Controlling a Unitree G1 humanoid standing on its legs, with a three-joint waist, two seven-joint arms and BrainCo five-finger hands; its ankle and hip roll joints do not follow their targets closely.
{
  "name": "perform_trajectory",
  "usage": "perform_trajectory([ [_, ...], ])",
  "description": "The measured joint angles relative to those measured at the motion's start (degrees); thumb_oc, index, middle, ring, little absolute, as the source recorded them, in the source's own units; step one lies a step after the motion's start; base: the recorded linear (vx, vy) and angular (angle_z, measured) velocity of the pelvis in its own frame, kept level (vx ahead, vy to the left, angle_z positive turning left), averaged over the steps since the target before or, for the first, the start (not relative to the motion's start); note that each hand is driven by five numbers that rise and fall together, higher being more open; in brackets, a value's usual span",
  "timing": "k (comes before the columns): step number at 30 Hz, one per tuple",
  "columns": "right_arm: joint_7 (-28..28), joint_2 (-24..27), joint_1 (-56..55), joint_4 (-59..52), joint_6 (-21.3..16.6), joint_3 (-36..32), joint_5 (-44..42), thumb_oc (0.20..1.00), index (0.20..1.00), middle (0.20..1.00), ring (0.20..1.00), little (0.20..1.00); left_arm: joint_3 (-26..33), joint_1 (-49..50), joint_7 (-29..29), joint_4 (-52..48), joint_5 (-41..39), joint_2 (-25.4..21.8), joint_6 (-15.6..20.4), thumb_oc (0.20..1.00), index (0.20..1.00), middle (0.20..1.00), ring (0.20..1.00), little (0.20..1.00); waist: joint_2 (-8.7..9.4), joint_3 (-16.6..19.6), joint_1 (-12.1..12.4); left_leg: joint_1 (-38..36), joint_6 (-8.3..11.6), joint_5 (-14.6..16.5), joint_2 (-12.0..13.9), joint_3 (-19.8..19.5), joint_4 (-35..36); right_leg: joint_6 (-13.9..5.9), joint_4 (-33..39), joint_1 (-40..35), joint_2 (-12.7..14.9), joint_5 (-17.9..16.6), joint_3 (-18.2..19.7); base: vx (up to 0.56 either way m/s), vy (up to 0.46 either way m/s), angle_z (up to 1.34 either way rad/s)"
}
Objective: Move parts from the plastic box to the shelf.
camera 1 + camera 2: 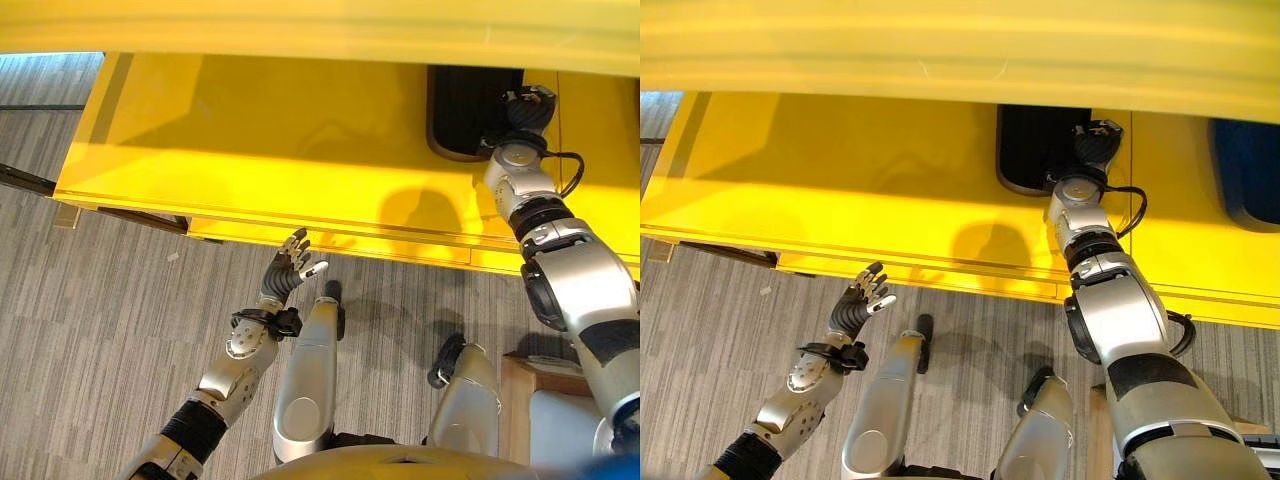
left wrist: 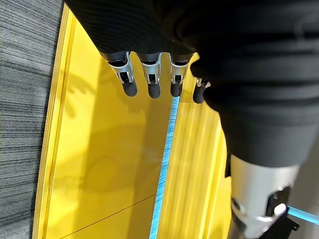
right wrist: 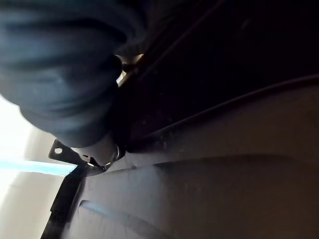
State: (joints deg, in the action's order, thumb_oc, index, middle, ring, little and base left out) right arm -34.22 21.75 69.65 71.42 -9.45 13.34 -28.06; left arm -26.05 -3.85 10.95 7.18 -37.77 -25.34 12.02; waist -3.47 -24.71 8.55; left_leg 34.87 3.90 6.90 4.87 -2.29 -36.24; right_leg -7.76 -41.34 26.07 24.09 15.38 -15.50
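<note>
A black plastic part (image 1: 460,120) lies on the yellow shelf (image 1: 250,150), at its back right under the upper board. My right hand (image 1: 527,108) rests at that part's right edge; its dark ribbed cover faces up and hides the fingers. The right wrist view looks along the part's dark surface (image 3: 224,174) from very close. My left hand (image 1: 290,268) hangs open in front of the shelf's front edge, over the floor, holding nothing. In the left wrist view its straight fingers (image 2: 149,79) point at the yellow shelf (image 2: 99,149).
A dark blue object (image 1: 1250,170) sits on the shelf at the far right. A yellow upper board (image 1: 320,30) overhangs the back of the shelf. Grey carpet floor (image 1: 100,330) lies below the shelf, with a brown box edge (image 1: 515,400) at the lower right.
</note>
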Motion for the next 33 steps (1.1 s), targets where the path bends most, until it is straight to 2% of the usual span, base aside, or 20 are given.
perform_trajectory([
  [13, -0.2, -1.6, -0.2, -0.4, -0.6, 0.4, 0.3, 0.200, 0.200, 0.200, 0.200, 0.200, -1.0, -0.9, 0.6, 1.3, -1.6, 0.0, 0.8, 1.000, 1.000, 1.000, 1.000, 1.000, 0.01, 0.0, -0.4, -0.1, 0.03, 0.0, 0.1, 0.1, 0.0, 0.14, 0.2, 0.0, -0.2, -0.2, 0.4, 0.00, 0.002, -0.01],
  [14, -0.2, -1.6, -0.2, -0.4, -0.5, 0.4, 0.3, 0.413, 0.413, 0.413, 0.413, 0.413, -1.0, -0.9, 0.6, 1.3, -1.6, 0.0, 0.8, 1.000, 1.000, 1.000, 1.000, 1.000, 0.01, 0.0, -0.4, -0.1, 0.02, 0.0, 0.1, 0.1, 0.0, 0.14, 0.2, 0.0, -0.2, -0.3, 0.4, 0.00, 0.000, 0.00],
  [15, -0.2, -1.6, -0.2, -0.4, -0.5, 0.4, 0.3, 0.570, 0.570, 0.570, 0.570, 0.570, -1.0, -0.9, 0.6, 1.3, -1.6, 0.0, 0.8, 1.000, 1.000, 1.000, 1.000, 1.000, 0.01, 0.0, -0.4, -0.1, 0.02, 0.0, 0.1, 0.1, 0.0, 0.14, 0.2, 0.0, -0.2, -0.3, 0.4, -0.08, 0.014, 0.00],
  [16, -0.3, -1.6, -0.2, -0.6, -0.5, 0.4, 0.5, 1.000, 1.000, 1.000, 1.000, 1.000, -1.0, -0.9, 0.6, 1.3, -1.6, 0.0, 0.8, 1.000, 1.000, 1.000, 1.000, 1.000, 0.01, 0.0, -0.4, -0.1, 0.02, 0.0, 0.1, 0.1, 0.0, 0.14, 0.3, 0.0, -0.2, -0.3, 0.4, 0.00, 0.000, 0.00],
  [21, -1.0, -1.6, -0.4, -3.1, -0.3, 0.7, 1.7, 1.000, 1.000, 1.000, 1.000, 1.000, -1.0, -0.9, 0.6, 1.5, -1.5, 0.0, 0.9, 1.000, 1.000, 1.000, 1.000, 1.000, 0.07, 0.0, -0.7, 0.2, 0.04, -0.4, 0.1, 0.2, 0.0, 0.09, 0.2, 0.5, -0.3, -0.5, 0.6, -0.03, 0.007, -0.01],
  [27, -2.7, -1.9, -2.7, -11.2, -0.2, 0.9, 3.5, 1.000, 1.000, 1.000, 1.000, 1.000, -1.0, -0.7, 0.7, 1.6, -1.6, 0.0, 1.1, 1.000, 1.000, 1.000, 1.000, 1.000, 0.34, -0.2, -1.5, 0.3, -0.01, -0.4, 0.2, 0.2, 0.1, 0.13, 0.3, 0.6, -0.4, -0.5, 0.6, 0.00, 0.000, 0.00],
  [33, -5.5, -2.7, -6.1, -25.4, -0.3, 0.3, 9.3, 1.000, 1.000, 1.000, 1.000, 1.000, -0.8, -0.8, 0.7, 1.6, -1.6, 0.0, 1.2, 1.000, 1.000, 1.000, 1.000, 1.000, 1.40, -1.7, -2.8, 0.4, 0.00, -0.3, 0.3, 0.2, 0.0, 0.15, 0.3, 0.7, -0.5, -0.5, 0.6, 0.00, 0.000, 0.00],
])
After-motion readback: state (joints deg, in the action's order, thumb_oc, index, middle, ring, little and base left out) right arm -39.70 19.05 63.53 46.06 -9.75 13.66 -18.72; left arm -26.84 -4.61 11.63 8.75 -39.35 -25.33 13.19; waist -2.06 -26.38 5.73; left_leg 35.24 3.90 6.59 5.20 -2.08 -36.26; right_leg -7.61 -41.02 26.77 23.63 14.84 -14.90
